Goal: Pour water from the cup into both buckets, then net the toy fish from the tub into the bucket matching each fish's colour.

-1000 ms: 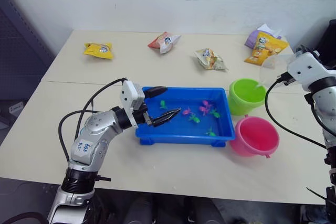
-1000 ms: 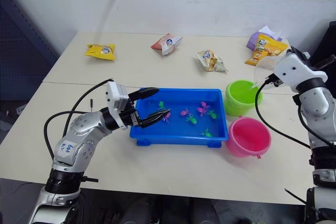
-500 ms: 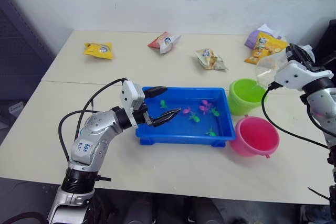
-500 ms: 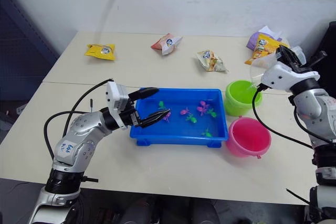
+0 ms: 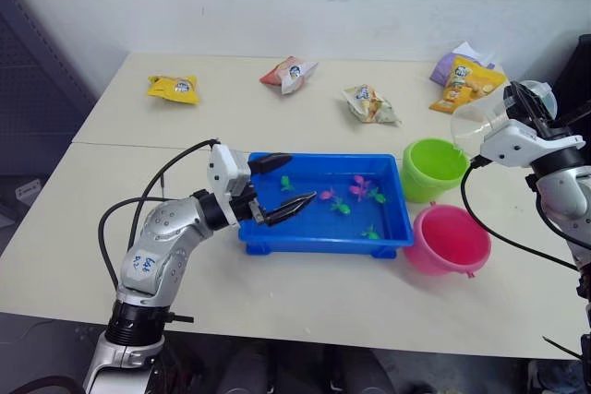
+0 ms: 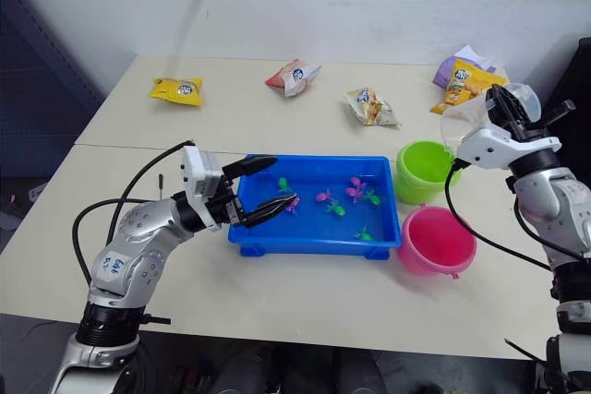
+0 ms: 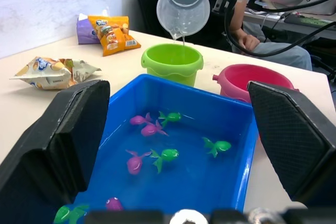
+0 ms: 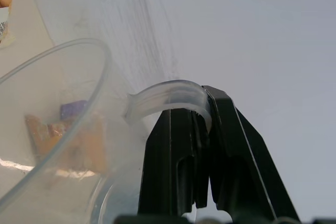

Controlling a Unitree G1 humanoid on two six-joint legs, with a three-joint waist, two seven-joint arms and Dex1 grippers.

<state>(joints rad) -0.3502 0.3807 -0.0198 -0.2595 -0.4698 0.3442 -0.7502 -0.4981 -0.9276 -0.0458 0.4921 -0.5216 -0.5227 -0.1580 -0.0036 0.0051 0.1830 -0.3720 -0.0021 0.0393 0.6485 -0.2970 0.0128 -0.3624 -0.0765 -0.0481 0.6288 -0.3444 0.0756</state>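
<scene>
My right gripper [image 5: 523, 108] is shut on the handle of the clear cup [image 5: 478, 123], holding it in the air. The cup [image 7: 183, 2] is tipped spout-down above the lime green bucket [image 5: 434, 169], and a thin stream of water falls into the bucket [image 7: 173, 61]. Beside it, nearer the front, stands the pink bucket [image 5: 452, 239]. The blue tub [image 5: 323, 247] holds water with several pink and green toy fish [image 7: 153, 128]. My left gripper [image 5: 300, 179] hangs open over the tub's left end, with nothing between its fingers.
Snack packets lie along the back of the table: a yellow one [image 5: 174, 88], a red-white one [image 5: 289, 72], a pale one [image 5: 369, 104], and an orange and a purple one [image 5: 469, 80]. A seated person [image 7: 262, 45] is beyond the table's right side.
My right wrist has rolled and tipped the cup further over the green bucket. The left gripper has drawn back slightly to the left and stays open.
</scene>
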